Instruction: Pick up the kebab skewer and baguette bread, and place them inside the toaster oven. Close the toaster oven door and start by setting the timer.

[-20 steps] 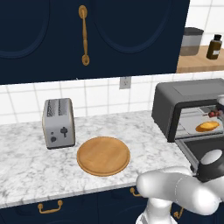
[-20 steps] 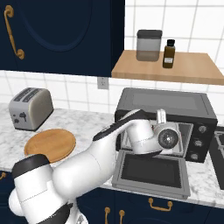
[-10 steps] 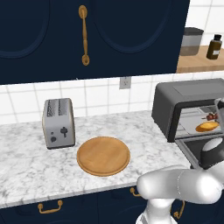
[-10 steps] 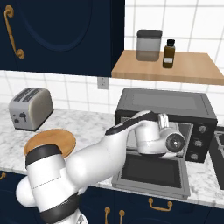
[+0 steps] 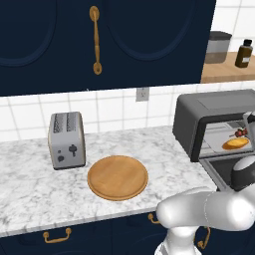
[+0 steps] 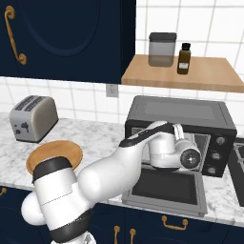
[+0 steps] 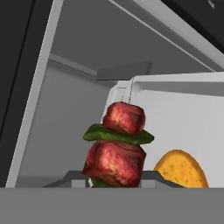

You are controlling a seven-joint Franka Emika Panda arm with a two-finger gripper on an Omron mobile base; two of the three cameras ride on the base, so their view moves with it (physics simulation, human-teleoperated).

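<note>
Inside the toaster oven (image 6: 181, 125), the kebab skewer (image 7: 117, 146) lies roughly level right in front of the hand camera, with the baguette bread (image 7: 180, 169) just beside it on the rack. Whether the gripper is clamped on the skewer or apart cannot be told. The toaster oven door (image 6: 167, 190) lies open.

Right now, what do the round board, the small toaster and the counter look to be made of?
The round board looks like wood: matte tan with faint grain. The small toaster looks like brushed metal, silver-grey with dark slots, though it could be painted. The counter looks like polished marble or an imitation: white with grey veining.
</note>
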